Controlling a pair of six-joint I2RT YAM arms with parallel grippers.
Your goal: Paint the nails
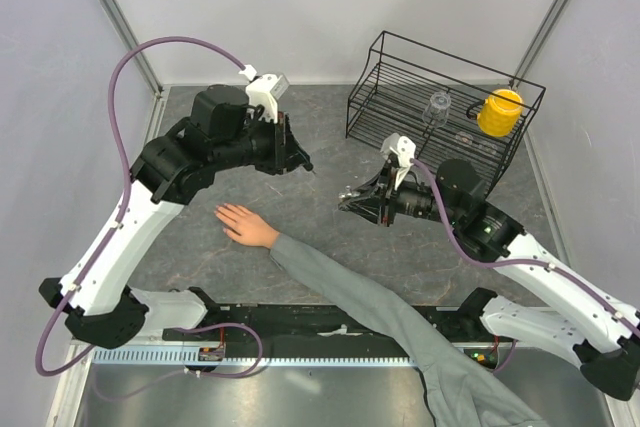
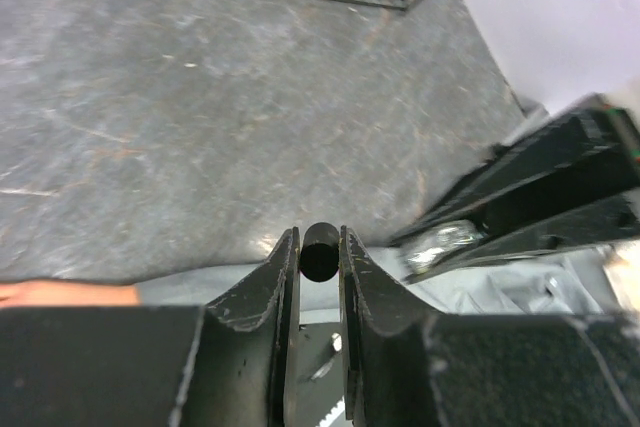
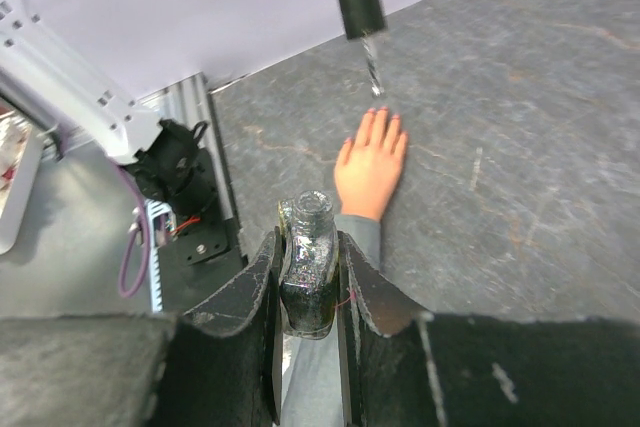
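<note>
Left pincer [image 2: 319,242] pinches the brush [image 3: 360,7]. Ease it slowly to the nails [image 3: 381,113] lower down. Right pincer [image 3: 308,244] pinches the bottle [image 3: 307,272].

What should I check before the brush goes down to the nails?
1. The left gripper grips the brush cap: ok.
2. The right gripper grips the open bottle: ok.
3. The hand lies flat on the table: ok.
4. The brush is over the nails: not ok, the top view shows it beside the hand.
5. The brush carries polish: cannot tell.
</note>
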